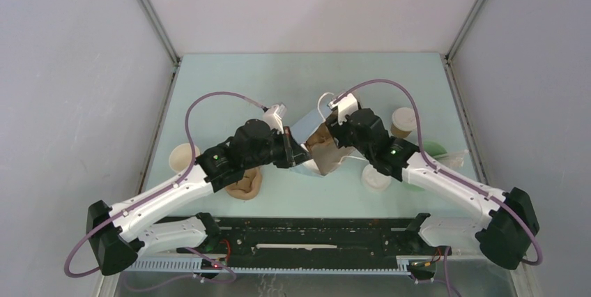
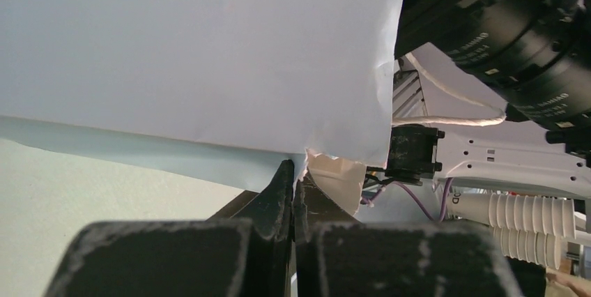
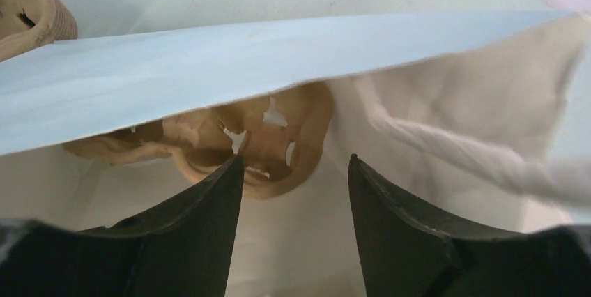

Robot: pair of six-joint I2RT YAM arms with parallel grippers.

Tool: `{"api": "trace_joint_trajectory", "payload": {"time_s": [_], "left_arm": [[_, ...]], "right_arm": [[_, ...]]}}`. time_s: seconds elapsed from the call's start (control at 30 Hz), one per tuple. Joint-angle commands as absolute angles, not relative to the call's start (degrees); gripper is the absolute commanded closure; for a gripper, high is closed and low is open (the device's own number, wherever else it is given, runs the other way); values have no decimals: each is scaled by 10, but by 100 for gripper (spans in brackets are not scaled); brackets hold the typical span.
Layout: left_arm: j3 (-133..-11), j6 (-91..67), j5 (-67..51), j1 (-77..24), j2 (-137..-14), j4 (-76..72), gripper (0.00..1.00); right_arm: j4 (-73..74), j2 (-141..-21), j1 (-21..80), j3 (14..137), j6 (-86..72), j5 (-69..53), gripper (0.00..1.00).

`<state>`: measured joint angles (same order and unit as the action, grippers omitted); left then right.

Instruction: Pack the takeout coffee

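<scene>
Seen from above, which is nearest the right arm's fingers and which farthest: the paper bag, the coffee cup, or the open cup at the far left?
1. Paper bag, centre: the right fingers reach into its mouth.
2. Coffee cup, off to their right.
3. Open cup, far left edge.

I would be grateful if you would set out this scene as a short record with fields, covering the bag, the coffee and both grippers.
paper bag: pale blue, at table centre between the arms, mouth open
pulp carrier: brown, inside the bag
left gripper: shut on the bag's edge
right gripper: open at the bag's mouth, holding nothing
takeout coffee: upright on the table right of the bag, not yet packed
second pulp carrier: on the table by the left arm
</scene>
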<state>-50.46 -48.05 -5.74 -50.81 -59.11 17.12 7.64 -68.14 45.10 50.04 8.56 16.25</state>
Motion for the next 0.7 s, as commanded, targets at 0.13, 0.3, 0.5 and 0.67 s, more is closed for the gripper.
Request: {"api": "trace_joint_trajectory", "payload": {"time_s": [0.13, 0.3, 0.5, 0.67], "left_arm": [[-514, -487, -31, -499, -575, 187, 100], [-515, -487, -36, -495, -575, 189, 100], [-509, -487, -49, -495, -580, 184, 100], [-487, -477, -51, -496, -583, 168, 100]], "right_arm": [[171, -585, 456, 529, 20, 214, 30], [214, -579, 456, 550, -23, 210, 29], [300, -603, 455, 588, -259, 223, 28], [335, -622, 428, 594, -312, 201, 29]]}}
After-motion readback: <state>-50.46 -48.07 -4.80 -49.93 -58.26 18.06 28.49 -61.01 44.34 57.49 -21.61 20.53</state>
